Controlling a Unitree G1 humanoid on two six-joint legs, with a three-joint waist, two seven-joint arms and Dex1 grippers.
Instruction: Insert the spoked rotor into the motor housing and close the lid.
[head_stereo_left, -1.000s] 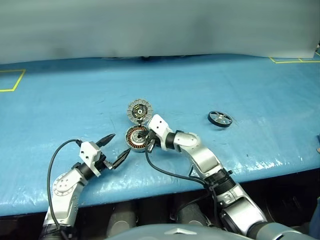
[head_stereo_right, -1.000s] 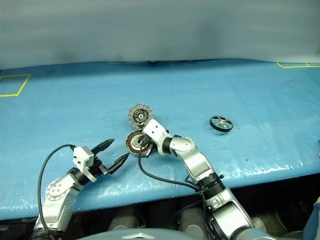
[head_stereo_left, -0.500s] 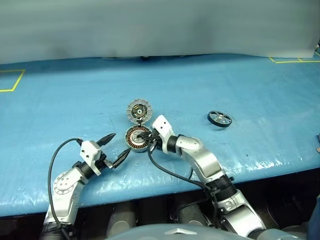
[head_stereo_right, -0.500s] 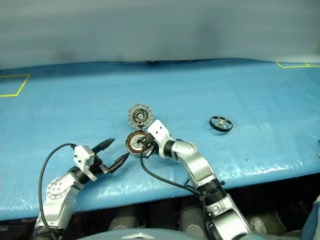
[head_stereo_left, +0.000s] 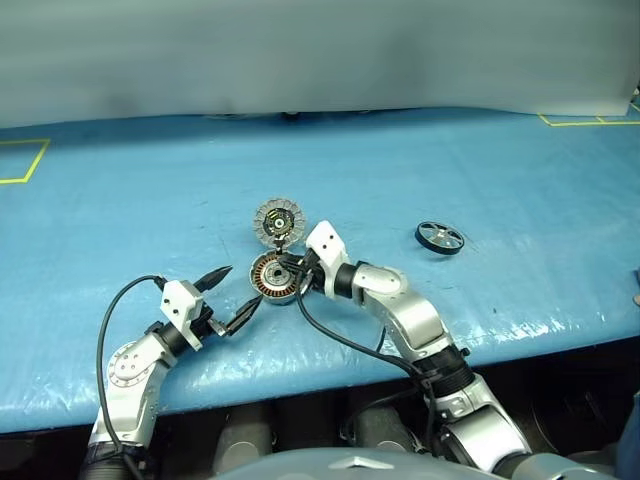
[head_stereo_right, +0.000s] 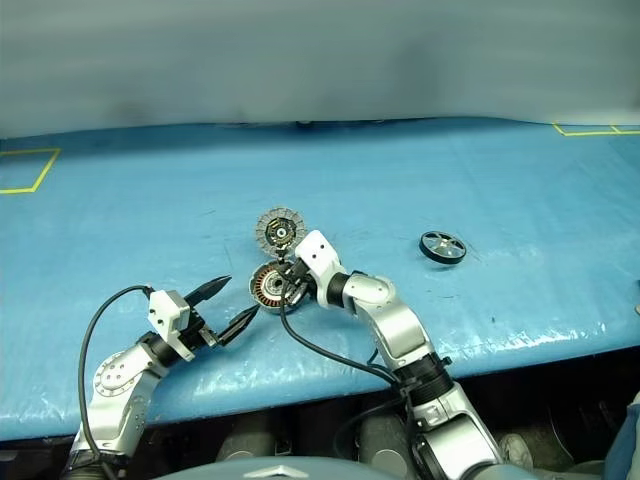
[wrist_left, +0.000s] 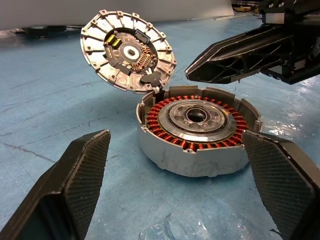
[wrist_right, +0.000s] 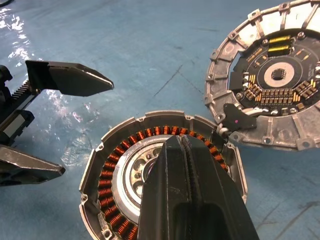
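The motor housing (head_stereo_left: 272, 278) sits on the blue table, a silver cup with copper windings around a silver hub (wrist_left: 196, 116). Its lid (head_stereo_left: 277, 220) stands open behind it, joined at the rim, ribbed inner face showing. The spoked rotor (head_stereo_left: 439, 237), a dark ring with silver spokes, lies flat well to the right. My right gripper (wrist_right: 178, 142) is shut with nothing in it, its tip over the housing's windings near the hinge; I cannot tell whether it touches. My left gripper (head_stereo_left: 238, 289) is open just left of the housing, its fingers (wrist_left: 76, 182) flanking it without touching.
The blue table cover (head_stereo_left: 420, 160) reaches a grey wall behind. Yellow tape marks (head_stereo_left: 22, 160) sit at the far left and far right corners. Black cables (head_stereo_left: 345, 345) hang from both wrists near the table's front edge.
My right gripper has rolled a little, and its tip has risen slightly over the housing. The left gripper, housing, lid and rotor have stayed put.
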